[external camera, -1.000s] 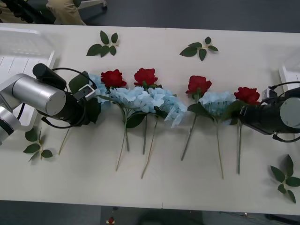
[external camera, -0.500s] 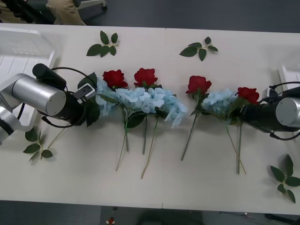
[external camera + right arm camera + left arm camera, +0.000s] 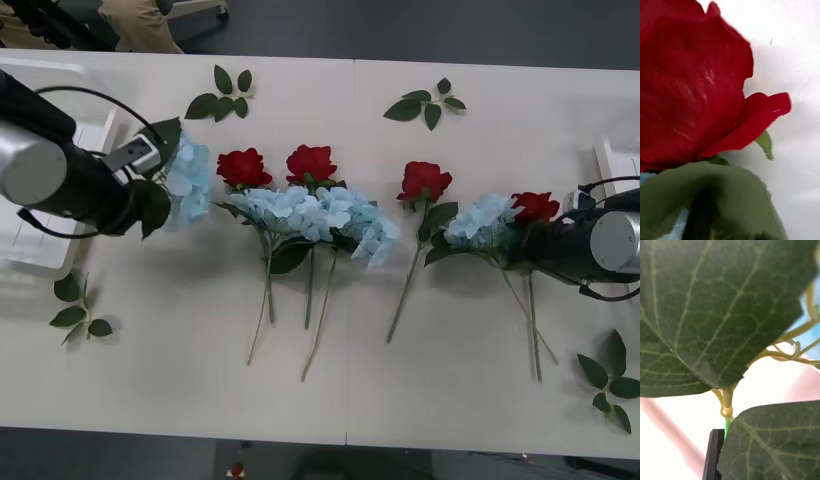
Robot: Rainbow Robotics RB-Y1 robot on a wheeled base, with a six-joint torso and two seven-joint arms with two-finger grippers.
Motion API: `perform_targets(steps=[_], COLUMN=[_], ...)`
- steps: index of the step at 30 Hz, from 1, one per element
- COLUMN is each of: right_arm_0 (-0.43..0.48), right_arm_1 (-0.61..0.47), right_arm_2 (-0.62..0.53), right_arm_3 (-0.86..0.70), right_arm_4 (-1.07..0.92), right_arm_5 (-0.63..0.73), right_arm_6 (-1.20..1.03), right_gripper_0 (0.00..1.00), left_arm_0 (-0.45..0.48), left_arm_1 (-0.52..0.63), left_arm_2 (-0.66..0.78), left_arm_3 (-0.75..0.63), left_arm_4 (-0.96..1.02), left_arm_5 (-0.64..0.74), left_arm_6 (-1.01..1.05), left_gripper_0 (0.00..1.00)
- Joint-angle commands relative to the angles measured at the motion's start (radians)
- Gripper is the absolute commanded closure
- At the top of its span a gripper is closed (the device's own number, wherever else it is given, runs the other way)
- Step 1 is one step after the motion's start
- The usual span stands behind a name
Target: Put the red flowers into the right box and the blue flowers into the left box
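Close view of two broad green leaves (image 3: 715,315) on a thin green stem (image 3: 727,423), beside one black pincer finger (image 3: 713,453)

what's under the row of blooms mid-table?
Bare table, with thin green stems trailing toward the robot. The blue flowers cover the upper stems of the red flowers; anything beneath the clusters is hidden.

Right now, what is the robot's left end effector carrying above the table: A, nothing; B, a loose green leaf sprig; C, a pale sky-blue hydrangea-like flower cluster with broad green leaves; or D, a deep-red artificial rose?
C: the left end effector holds the pale sky-blue hydrangea-like flower cluster raised beside the ribbed translucent white plastic box.
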Motion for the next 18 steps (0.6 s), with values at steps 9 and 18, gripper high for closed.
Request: perform_targets(steps=[9, 18], right_arm_0=[-0.015, -0.017], right_arm_1=[-0.007, -0.005], right_arm_2=[-0.006, -0.062], right_arm_3=[-0.004, -0.085], right_arm_4=[-0.004, -0.034], right_arm_5=[-0.029, 0.003], right_arm_6=[-0.036, 0.007], right_gripper_0=[1.00, 1.00], left_arm_0=[-0.197, -0.200], left_arm_1=[0.100, -0.024], left_arm_2=[0.280, 0.224], left_arm_3=[-0.053, 0.255], left_arm_4=[-0.437, -0.771], left_arm_5=[0.335, 0.201], left_arm_6=[-0.227, -0.226], left_gripper_0=[1.00, 1.00])
